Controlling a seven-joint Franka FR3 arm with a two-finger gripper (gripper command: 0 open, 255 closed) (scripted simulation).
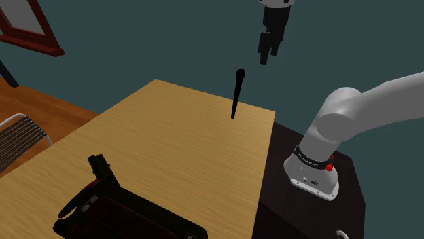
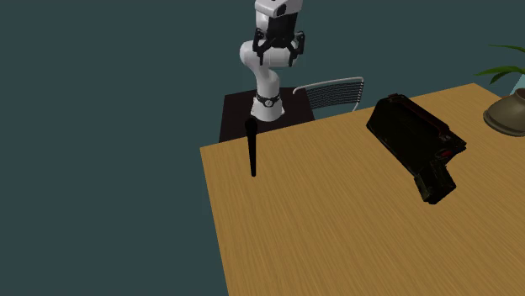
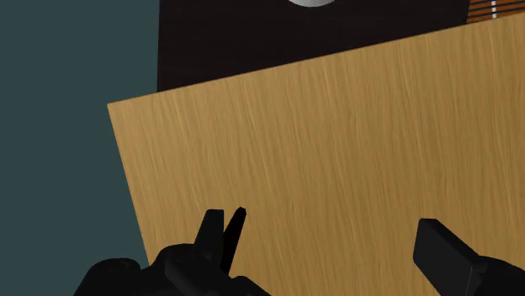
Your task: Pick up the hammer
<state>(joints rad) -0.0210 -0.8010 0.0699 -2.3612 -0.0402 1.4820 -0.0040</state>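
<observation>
Hand (image 1: pixel 269 53) hangs high over wooden surface (image 1: pixel 170 149), fingers spread w/ nothing btwn them; black hammer (image 1: pixel 236 95) stands upright below, apart.

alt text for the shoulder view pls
A black hammer stands on end on a wooden table, with the open black gripper hanging in the air above it, toward the shoulder view's right. A black case lies on the table at the shoulder view's lower left.

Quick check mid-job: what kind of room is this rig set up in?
Probably a room in a home, perhaps a dining room or study: a wooden table, a wire-backed chair beside it and a potted plant.
</observation>
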